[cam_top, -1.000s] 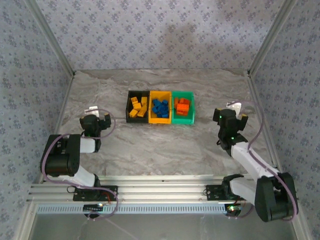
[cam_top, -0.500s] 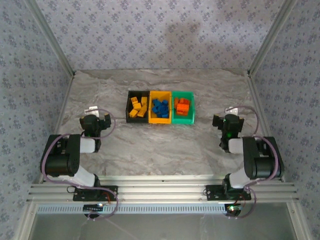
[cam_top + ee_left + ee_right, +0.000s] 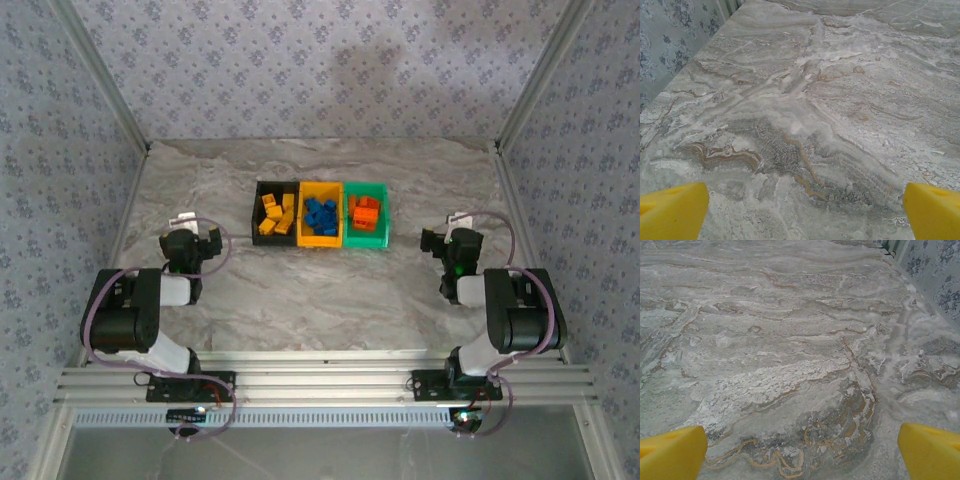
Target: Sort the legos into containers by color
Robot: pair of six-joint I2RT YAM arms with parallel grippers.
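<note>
Near edge: slotted aluminium rail (image 3: 320, 372) w/ both arm bases bolted on it.

Just beyond, L side: left arm is folded back on itself, and the left gripper (image 3: 190, 240) sits low over the grey-veined marble-look tabletop (image 3: 320, 295). In the left wrist view its jaws are spread wide. The yellow fingertips (image 3: 672, 212) sit at the two bottom corners w/ bare marble betw. them, gripping nothing.

R side, approx. same depth: right arm is folded likewise, w/ the right gripper (image 3: 453, 245) low over the tabletop. In the right wrist view its jaws are also spread wide, yellow fingertips (image 3: 670, 452) at the bottom corners, marble betw. them, gripping nothing.

Farther in, mid-table: three small open-top rectangular plastic bins stand in one row, side walls touching.
- Black bin (image 3: 276, 184), leftmost, holds the yellow-orange studded bricks (image 3: 275, 215).
- Yellow-orange bin (image 3: 320, 243), middle, holds the blue studded bricks (image 3: 321, 216).
- Green bin (image 3: 366, 241), rightmost, holds the red-orange studded bricks (image 3: 364, 212).

Rel. to the jaws, the row lies betw. the two grippers sideways and a bit farther back than both. It's well apart from each, so no brick is within either jaw gap.

Far end & sides: blue-grey floral wallpaper walls (image 3: 320, 70), w/ metal corner posts (image 3: 100, 80) running up from the table edges.
</note>
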